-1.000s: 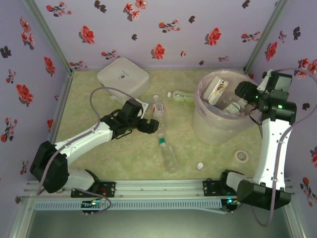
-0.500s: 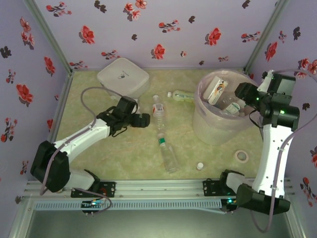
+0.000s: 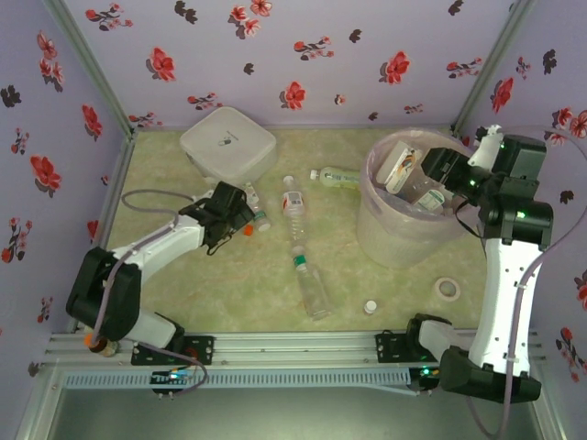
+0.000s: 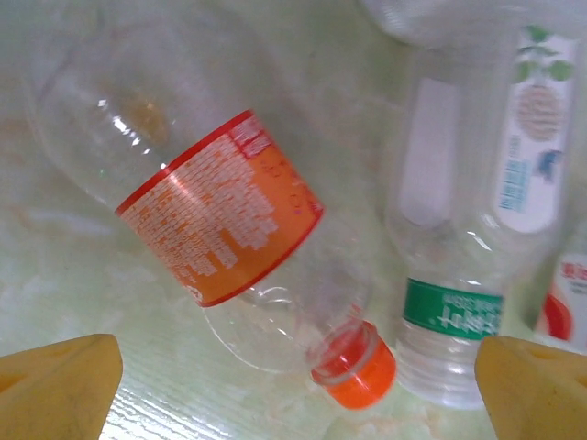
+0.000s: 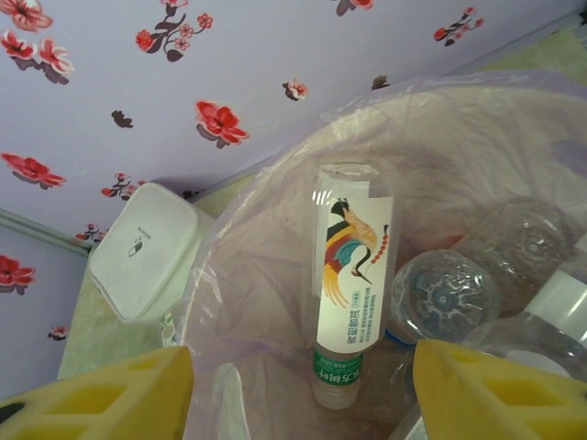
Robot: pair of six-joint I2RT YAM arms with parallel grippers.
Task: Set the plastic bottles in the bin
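Pale green worktop (image 3: 183, 293) under flowered walls. We are viewing the left pincer (image 4: 293, 390) standing wide apart over an orange-labelled bottle (image 4: 220, 211), which is lying touching a green-labelled bottle (image 4: 454, 275). The right pincer (image 5: 298, 394), fingers likewise apart and gripping nothing, is hovering over the bin (image 3: 394, 243), where a bird-labelled bottle (image 5: 353, 275) is leaning among others. More bottles (image 3: 312, 286) are lying mid-worktop, left of the bin.

Walls (image 3: 367, 27) are patterned lilac with red and dark flowers | table (image 3: 211, 293) is mottled pale green | bin (image 5: 477, 147) is lined pale pink | centre-frame bottle (image 4: 220, 220) is labelled and capped orange | right-hand bottle (image 4: 454, 312) is banded green
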